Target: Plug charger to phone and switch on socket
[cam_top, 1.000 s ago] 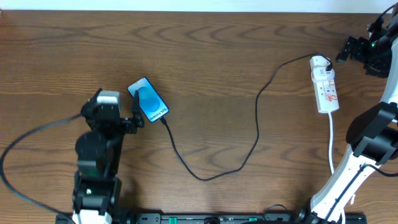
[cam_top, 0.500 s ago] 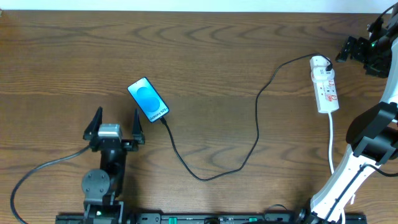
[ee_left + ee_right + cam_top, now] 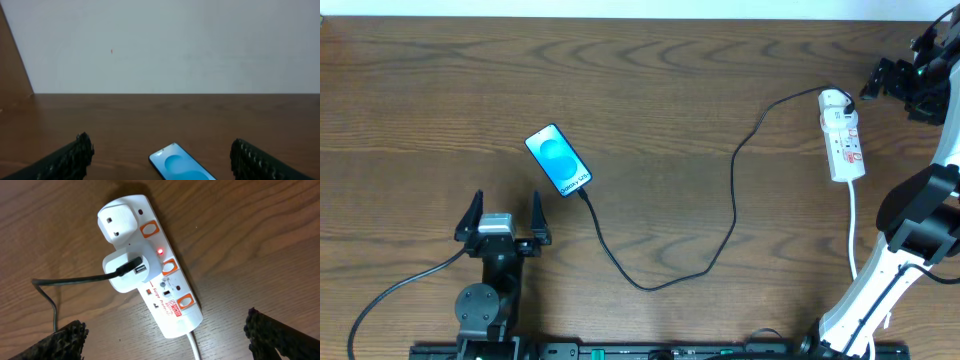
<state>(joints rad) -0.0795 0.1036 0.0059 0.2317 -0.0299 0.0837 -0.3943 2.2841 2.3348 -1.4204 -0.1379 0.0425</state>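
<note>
Desk point(image 3: 650, 80): dark brown wood grain, filling the overhead view, with a pale wall behind it in the left wrist view.
Right arm point(image 3: 910, 240): white and black, rising along the desk's right edge and reaching to the far right corner.
Left arm point(image 3: 485, 300): black, at the near edge on the left side, pointing away toward the phone.
Charger point(image 3: 735, 200): thin black cable running from the socket in a long loose curve across the desk to the phone's near end, where its plug tip point(image 3: 583, 193) meets the phone's lower edge.
Socket point(image 3: 843, 140): white power strip lying flat on the right side of the desk, its white cord trailing toward the near edge.
Phone point(image 3: 559, 160): lying flat left of centre, turned at an angle, its blue screen lit and facing up.
Left fingers point(image 3: 536, 205): spread wide and empty, near the phone and clear of it.
Right fingers point(image 3: 67, 337): spread wide and empty, above the socket, showing only at the lower corners of the right wrist view.
Adapter point(image 3: 122, 270): white block seated in the socket, with the charger's black connector in its side.
Red light point(image 3: 160, 251): small glowing dot on the socket beside the adapter.
</note>
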